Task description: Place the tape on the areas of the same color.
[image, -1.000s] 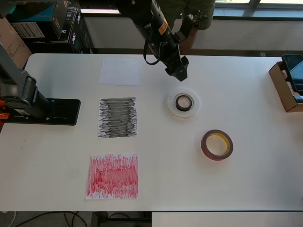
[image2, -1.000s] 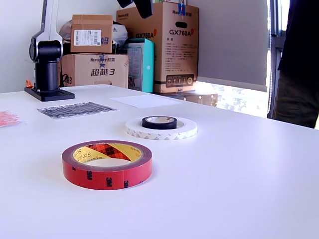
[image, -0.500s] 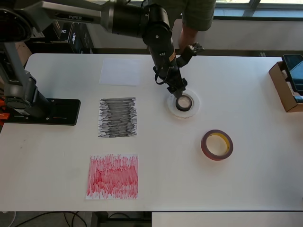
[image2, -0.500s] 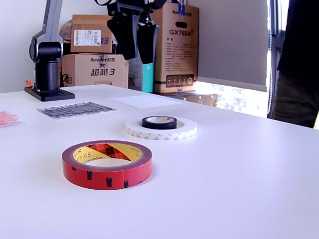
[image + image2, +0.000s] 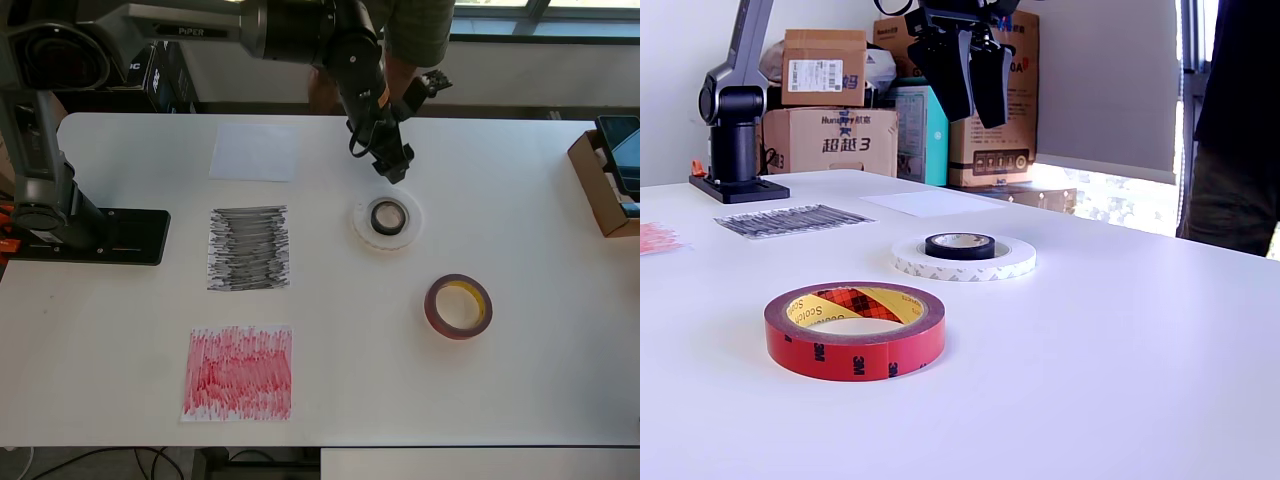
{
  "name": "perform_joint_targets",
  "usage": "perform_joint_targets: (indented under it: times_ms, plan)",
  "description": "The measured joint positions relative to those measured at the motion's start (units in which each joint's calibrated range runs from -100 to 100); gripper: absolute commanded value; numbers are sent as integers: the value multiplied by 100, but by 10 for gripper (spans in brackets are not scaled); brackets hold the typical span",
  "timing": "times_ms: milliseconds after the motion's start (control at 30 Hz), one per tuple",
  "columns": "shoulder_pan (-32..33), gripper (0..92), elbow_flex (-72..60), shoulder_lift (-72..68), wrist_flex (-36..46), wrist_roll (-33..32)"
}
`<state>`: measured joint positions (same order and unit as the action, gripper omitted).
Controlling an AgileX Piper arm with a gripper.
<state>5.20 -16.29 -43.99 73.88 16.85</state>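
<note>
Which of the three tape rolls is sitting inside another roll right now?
The small black roll. It lies inside the hole of the wide white ring, just below the gripper in the overhead view. The red roll lies alone.

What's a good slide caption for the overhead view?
Open gripper hovers beside black roll nested in white ring.
</note>
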Motion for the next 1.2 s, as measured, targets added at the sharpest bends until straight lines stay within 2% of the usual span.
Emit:
perform_joint_targets:
  times_ms: [300, 1200]
  plan:
    - [-239, 829, -43, -405, 0, -15]
    - [-99, 829, -43, -1190, 0, -15]
